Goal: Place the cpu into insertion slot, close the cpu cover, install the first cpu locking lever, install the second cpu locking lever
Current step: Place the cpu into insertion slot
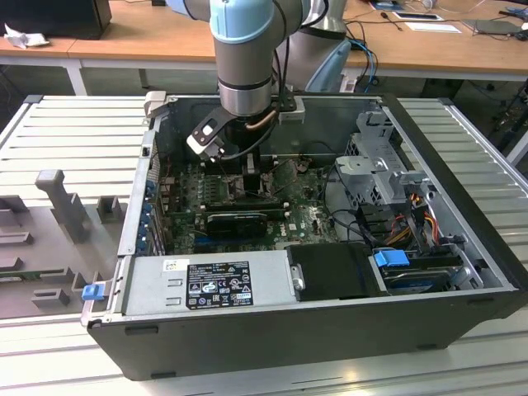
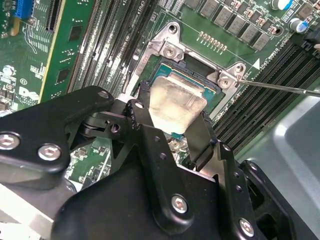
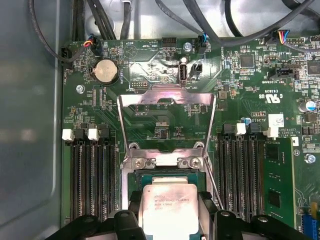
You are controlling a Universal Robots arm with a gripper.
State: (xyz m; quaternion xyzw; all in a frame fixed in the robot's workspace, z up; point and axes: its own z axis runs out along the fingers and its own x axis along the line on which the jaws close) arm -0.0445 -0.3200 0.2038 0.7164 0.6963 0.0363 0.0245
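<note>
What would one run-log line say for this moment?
gripper: shut on cpu | cpu: at insertion slot | cpu cover: open

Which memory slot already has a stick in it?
The one holding the green module, outermost on the blue connector's side, farthest from the insertion slot; the other memory slots are bare black.

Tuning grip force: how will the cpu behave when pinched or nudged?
Likely stiff: the cpu is a flat metal-topped plate. Probably light, being thin. Its smooth surface may slip; the gripper holds only its edges over the insertion slot.
</note>
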